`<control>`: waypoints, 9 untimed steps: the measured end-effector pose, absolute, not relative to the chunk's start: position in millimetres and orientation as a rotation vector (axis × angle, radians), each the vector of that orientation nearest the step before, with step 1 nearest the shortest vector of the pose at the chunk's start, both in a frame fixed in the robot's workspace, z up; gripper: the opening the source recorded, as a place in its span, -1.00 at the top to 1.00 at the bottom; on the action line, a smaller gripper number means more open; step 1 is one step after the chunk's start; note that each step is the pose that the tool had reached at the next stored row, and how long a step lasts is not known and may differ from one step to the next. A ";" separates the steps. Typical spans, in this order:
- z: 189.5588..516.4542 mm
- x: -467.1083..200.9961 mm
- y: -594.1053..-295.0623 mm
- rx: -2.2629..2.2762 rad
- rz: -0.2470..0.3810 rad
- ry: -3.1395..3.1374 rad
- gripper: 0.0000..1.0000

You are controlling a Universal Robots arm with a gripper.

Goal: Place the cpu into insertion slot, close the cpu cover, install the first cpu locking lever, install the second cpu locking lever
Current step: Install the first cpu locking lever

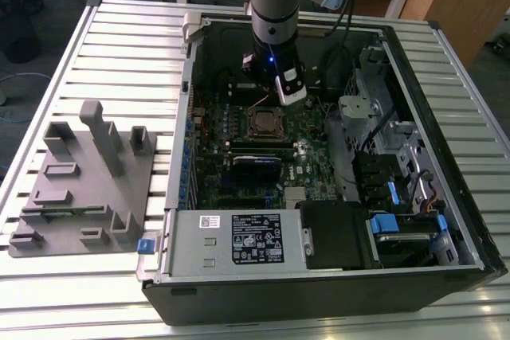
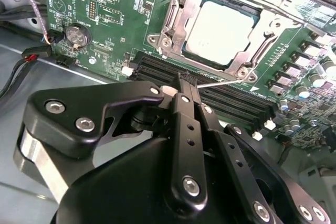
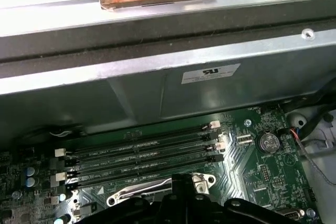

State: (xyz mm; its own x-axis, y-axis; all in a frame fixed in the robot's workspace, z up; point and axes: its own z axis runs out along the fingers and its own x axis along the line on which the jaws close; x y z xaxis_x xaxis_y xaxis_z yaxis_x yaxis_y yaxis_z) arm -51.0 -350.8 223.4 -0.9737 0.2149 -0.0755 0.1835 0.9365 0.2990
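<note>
Slatted metal table [image 1: 72,53] under an open computer case [image 1: 319,300], nothing fancy. Closest in the second wrist view, the gripper [image 2: 186,85] is seen with its two black fingers pressed together, no gap to be made out, tips down near the green board. One end of a thin silver locking lever [image 2: 223,82] is met right at those tips. Whether the rod is actually pinched or only touched can't be told. The black memory slots [image 2: 152,69] are found just beside the fingers. Further out, the cpu [image 2: 220,30] is seated in the insertion slot [image 2: 236,3], and the cpu cover [image 2: 172,22] looks laid down around it, grey top showing through the window. So placing and covering look done, and lever work is judged to be the step in hand. What could go wrong: that rod looks skinny and springy, so it could be lost off the tips and flick back, or the fingers could be dragged into the memory slots by a sideways push.
</note>
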 end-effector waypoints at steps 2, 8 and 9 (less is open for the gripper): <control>222.7 -52.2 -351.0 0.308 0.445 2.985 0.79; 221.0 -54.4 -349.7 0.307 0.446 2.982 0.79; 220.7 -55.2 -349.2 0.307 0.446 2.981 0.79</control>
State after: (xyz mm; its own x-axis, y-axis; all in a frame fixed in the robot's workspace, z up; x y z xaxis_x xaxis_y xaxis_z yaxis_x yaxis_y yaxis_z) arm -55.2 -349.2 220.7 -0.9733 0.2149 -0.0800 0.1822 0.9364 0.2998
